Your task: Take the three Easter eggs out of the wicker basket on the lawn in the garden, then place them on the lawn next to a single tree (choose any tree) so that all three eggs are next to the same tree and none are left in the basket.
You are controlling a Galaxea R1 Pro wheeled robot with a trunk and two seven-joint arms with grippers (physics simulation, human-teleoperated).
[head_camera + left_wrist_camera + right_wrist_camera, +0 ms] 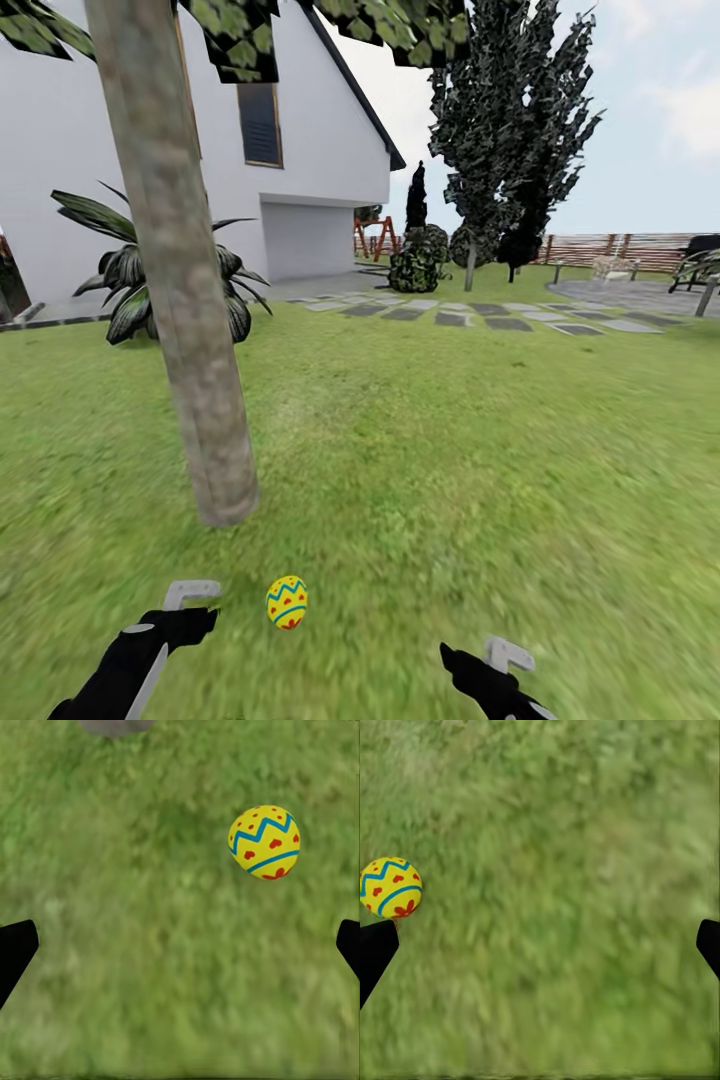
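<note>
Our left pincer [192, 598] gapes wide with nothing in it, and so does our right pincer [497, 660]. One egg [287, 601] lies on the grass [450, 450] just beside the left pincer, near the tree trunk [180, 280]. We judge a careless swing of that arm could knock it rolling away from the tree.

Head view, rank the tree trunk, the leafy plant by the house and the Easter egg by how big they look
1. Tree trunk, largest.
2. Leafy plant; it stands farther back, so true size is unsure.
3. Easter egg, smallest by far.
</note>
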